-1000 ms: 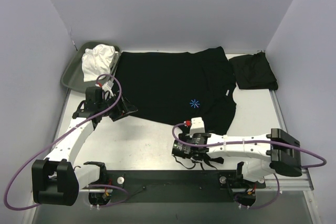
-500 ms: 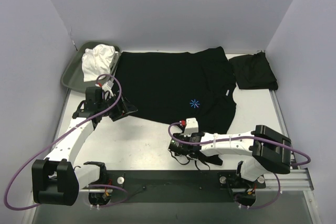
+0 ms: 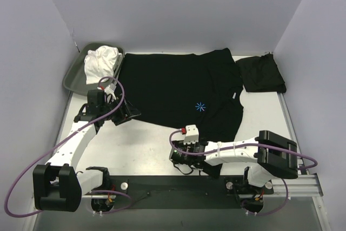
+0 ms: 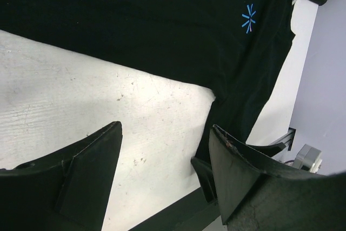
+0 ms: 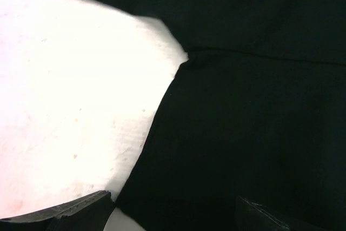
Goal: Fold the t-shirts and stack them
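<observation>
A black t-shirt [image 3: 173, 87] with a small blue mark [image 3: 200, 106] lies spread flat across the back of the table. A second black t-shirt [image 3: 261, 74] lies folded at the back right. My left gripper [image 3: 128, 113] is open at the spread shirt's near left corner. In the left wrist view my left gripper [image 4: 165, 128] has only bare table between its fingers, with the shirt [image 4: 135, 20] beyond. My right gripper [image 3: 181, 158] hangs low near the front edge. In the right wrist view my right gripper [image 5: 172, 198] is open, with the shirt's sleeve [image 5: 248, 133] just ahead of its tips.
A grey-green tray [image 3: 73, 74] at the back left holds a bunched white cloth [image 3: 101, 62]. A black rail [image 3: 173, 190] runs along the near edge. Grey walls close in the left, back and right sides.
The right arm has swung left and drawn in toward the front edge, taking its gripper left along the shirt's near side. The left arm has stayed where it was.
</observation>
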Controlling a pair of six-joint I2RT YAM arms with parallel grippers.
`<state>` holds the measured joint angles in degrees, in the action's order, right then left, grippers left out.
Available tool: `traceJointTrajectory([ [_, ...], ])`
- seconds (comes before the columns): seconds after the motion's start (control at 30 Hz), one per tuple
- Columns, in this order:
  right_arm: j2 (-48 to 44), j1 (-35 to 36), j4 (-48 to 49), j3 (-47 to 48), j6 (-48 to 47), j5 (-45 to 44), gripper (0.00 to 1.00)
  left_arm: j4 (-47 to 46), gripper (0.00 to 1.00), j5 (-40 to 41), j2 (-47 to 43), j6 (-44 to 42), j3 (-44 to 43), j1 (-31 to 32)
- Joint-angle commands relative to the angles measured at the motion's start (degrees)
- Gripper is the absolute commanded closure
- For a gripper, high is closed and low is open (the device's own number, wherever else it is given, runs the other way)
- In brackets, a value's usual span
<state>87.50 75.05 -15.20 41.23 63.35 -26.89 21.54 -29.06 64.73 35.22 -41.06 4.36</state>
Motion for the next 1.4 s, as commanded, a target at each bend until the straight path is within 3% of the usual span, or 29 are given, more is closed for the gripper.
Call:
traceJointTrajectory([
  [0.0,2.23,3.88,-3.78,-2.13,2.83,10.9,0.0,0.08,0.25,-0.38,-1.18,-1.47,-1.04,-0.49],
  [0.13,1.09,4.41,-7.01,0.85,1.87,9.76,0.0,0.17,0.25,-0.38,-0.92,-1.47,-1.04,-0.58],
  [0.27,-1.54,3.97,-14.76,6.04,0.11,1.35,0.0,0.61,0.25,-0.21,-0.83,-1.65,-1.74,-0.49],
  [0.4,-6.8,-1.46,-19.33,9.39,-3.49,-2.27,0.0,1.74,0.25,0.41,0.04,-2.43,-4.19,-0.41],
  [0.53,-11.3,-10.16,-18.99,10.79,-11.12,-3.95,0.0,3.68,0.17,3.21,3.55,-3.84,-8.58,0.29],
  [0.63,-12.36,-17.53,-15.66,11.68,-16.74,-2.03,0.0,4.48,0.17,7.6,8.82,-4.2,-11.66,1.7],
  [0.83,-10.78,-25.81,-10.82,12.03,-21.16,2.45,0.0,3.25,0.2,13.15,18.75,-2.18,-17.38,4.07],
  [1.1,-12.78,-31.27,-5.81,7.55,-23.18,6.94,0.0,3.77,0.2,17.89,32.99,-0.77,-27.49,8.73],
  [1.37,-18.33,-32.95,-5.63,3.42,-24.15,8.52,0.0,5.18,0.21,26.5,35.99,1.43,-25.22,9.79],
])
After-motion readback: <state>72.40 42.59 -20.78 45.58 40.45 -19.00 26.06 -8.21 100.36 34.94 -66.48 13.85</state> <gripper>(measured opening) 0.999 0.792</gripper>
